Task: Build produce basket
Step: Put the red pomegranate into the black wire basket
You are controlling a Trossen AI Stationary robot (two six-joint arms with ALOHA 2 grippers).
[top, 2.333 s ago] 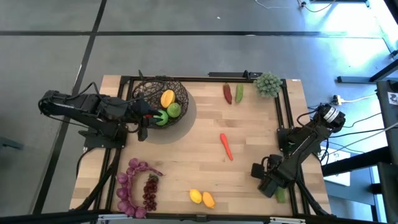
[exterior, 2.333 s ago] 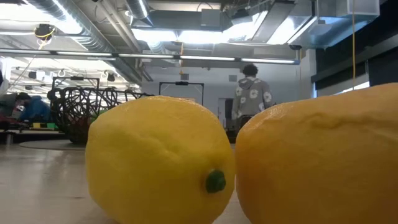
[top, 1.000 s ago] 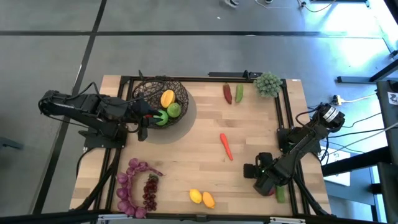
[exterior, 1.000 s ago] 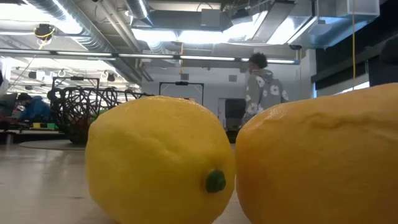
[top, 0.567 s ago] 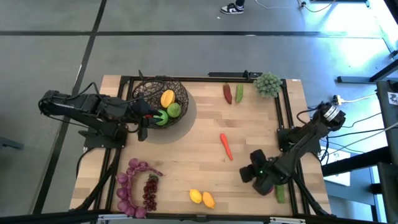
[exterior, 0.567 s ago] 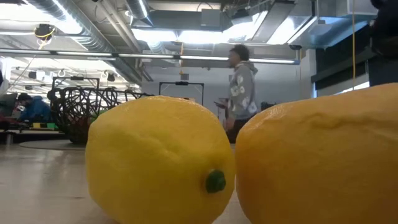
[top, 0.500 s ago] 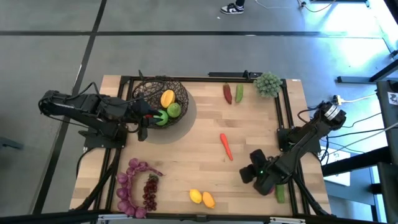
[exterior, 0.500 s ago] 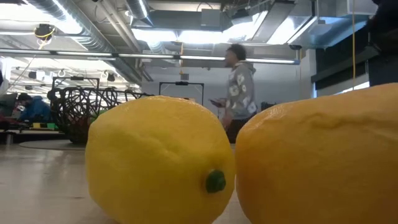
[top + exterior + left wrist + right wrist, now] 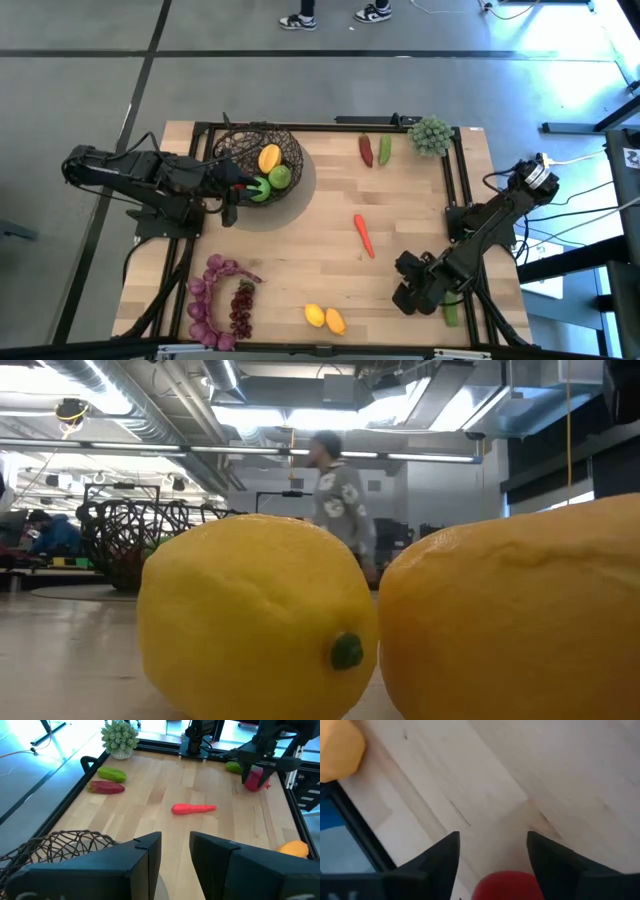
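- Right now the right gripper (image 9: 411, 296) sits low over the desk (image 9: 320, 220) at its front right, fingers (image 9: 440, 857) spread with a red pomegranate (image 9: 509, 885) between them; whether they touch it cannot be told.
- Seen from the left wrist camera, that same red fruit (image 9: 257, 778) hangs between the dark fingers, with a green cucumber (image 9: 233, 767) on the desk just beyond it.
- The left gripper (image 9: 230, 195) rests at the near edge of the basket (image 9: 240, 146), its fingers (image 9: 145, 855) parted by a narrow gap and holding nothing.
- The basket stands at the back left of the desk and holds a mango (image 9: 269, 158), a green apple (image 9: 280, 177) and another green piece (image 9: 259, 190).
- Outside it, a red pepper (image 9: 366, 150) and a green pepper (image 9: 384, 150) lie side by side at the back, near a pale-green bushy clump (image 9: 431, 134).
- A carrot (image 9: 363, 234) lies mid-desk.
- Two lemons (image 9: 324, 318) touch at the front edge.
- Purple grapes (image 9: 215, 300) lie at the front left.
- A person (image 9: 335, 495) stands in the room behind.
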